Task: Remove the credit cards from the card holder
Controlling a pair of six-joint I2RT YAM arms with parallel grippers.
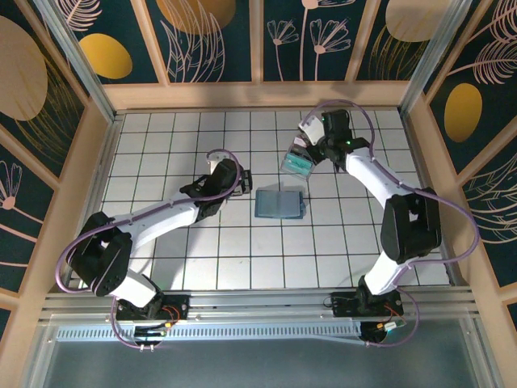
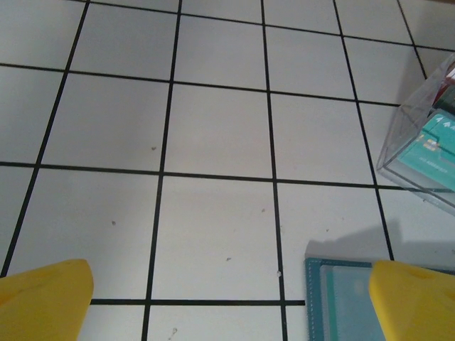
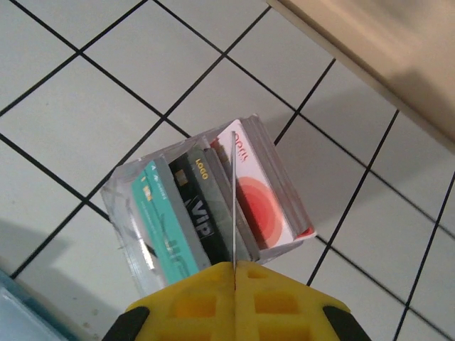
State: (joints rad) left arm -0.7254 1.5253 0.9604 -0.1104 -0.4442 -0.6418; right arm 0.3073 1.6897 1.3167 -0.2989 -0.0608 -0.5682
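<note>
Right fingers point(image 3: 245, 284) pinch a card point(image 3: 233, 185) edge-on over the tray point(image 3: 124, 213); it may snag there, tipping it. Left fingers point(image 2: 409, 298) gape.

Bright even overhead light, soft shadows, near claws blurred

White grid-lined tabletop point(image 1: 266, 250) ringed by wooden-framed dark floral walls point(image 1: 218, 40).

Card holder point(image 1: 279, 203): slate-blue, flat on table, approx center, near clear tray point(image 1: 296, 164), not touching. Credit cards point(image 3: 213, 206): on edge, tilted, packed side by side in tray, incl. teal, black "VIP", white w/ red-orange circles. One edge-on card point(image 3: 233, 185) pinched in right gripper point(image 3: 233, 268), over the stack.
</note>
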